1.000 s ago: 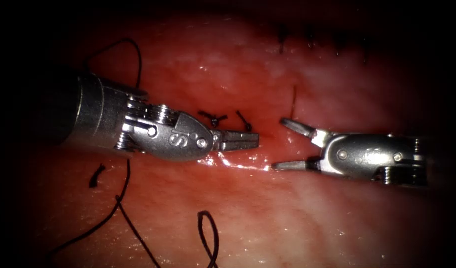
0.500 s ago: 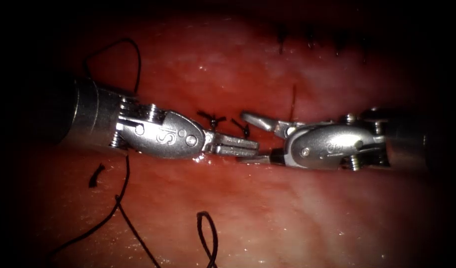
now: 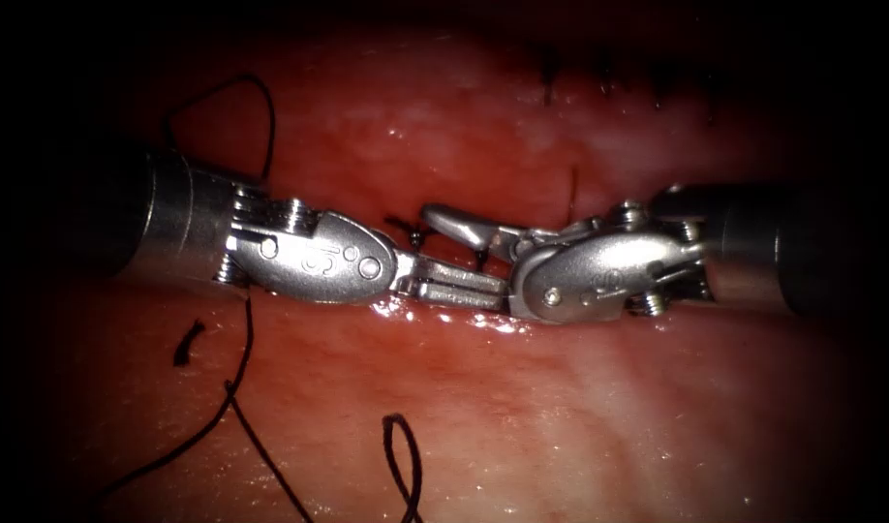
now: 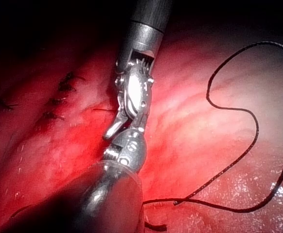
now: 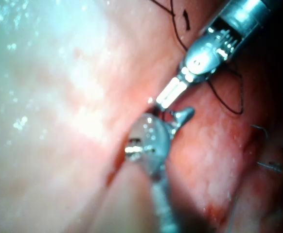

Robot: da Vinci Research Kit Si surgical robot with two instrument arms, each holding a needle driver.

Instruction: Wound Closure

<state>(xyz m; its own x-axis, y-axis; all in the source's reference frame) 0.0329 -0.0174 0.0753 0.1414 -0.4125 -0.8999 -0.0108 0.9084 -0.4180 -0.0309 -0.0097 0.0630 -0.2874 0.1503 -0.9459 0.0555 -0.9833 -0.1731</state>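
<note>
At the middle of the cut, two steel needle drivers met tip to tip over glistening red tissue (image 3: 580, 407).

From the endoscope, the left tool (image 3: 459, 289) lay with jaws closed flat, seemingly empty; the right tool (image 3: 469, 261) gaped around its tip, gripping nothing. Two knotted stitches (image 3: 413, 230) sat behind; no needle could be made out. From the left wrist, one loose black thread (image 4: 256, 131) curled over the tissue. From the right wrist, the right tool's upper jaw stood raised, perhaps for a handover.
</note>
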